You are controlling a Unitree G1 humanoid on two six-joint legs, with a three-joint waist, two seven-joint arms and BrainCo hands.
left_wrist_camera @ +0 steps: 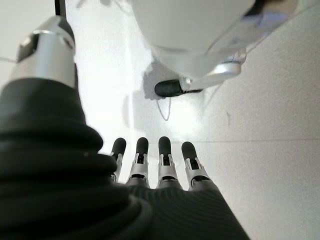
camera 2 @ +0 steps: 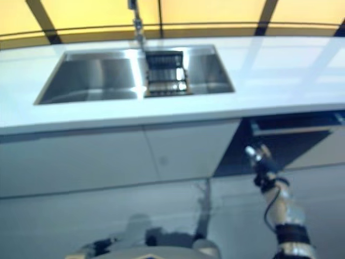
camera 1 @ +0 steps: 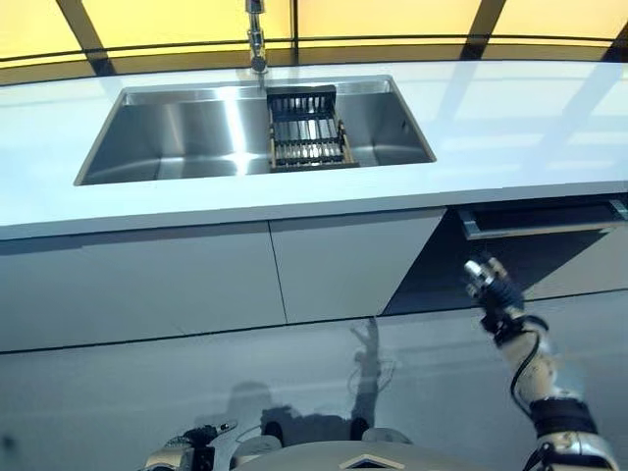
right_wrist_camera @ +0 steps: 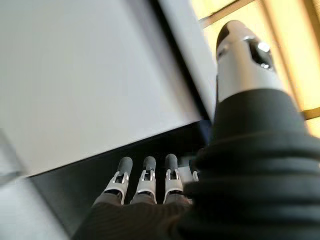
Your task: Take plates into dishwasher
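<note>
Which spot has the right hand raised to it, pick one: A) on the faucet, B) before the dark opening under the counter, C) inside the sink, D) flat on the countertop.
B: the right hand is raised before the dark opening below the counter's edge, fingers straight, holding nothing.

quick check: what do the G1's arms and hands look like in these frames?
Right arm: silver-grey segments with a dark band near the wrist. Right hand: dark ribbed cover over its back and wrist, silver fingers with dark rounded tips, and a thicker silver thumb with a dark tip. Left hand has the same build: ribbed black cover, silver fingers in a row, dark tips.
</note>
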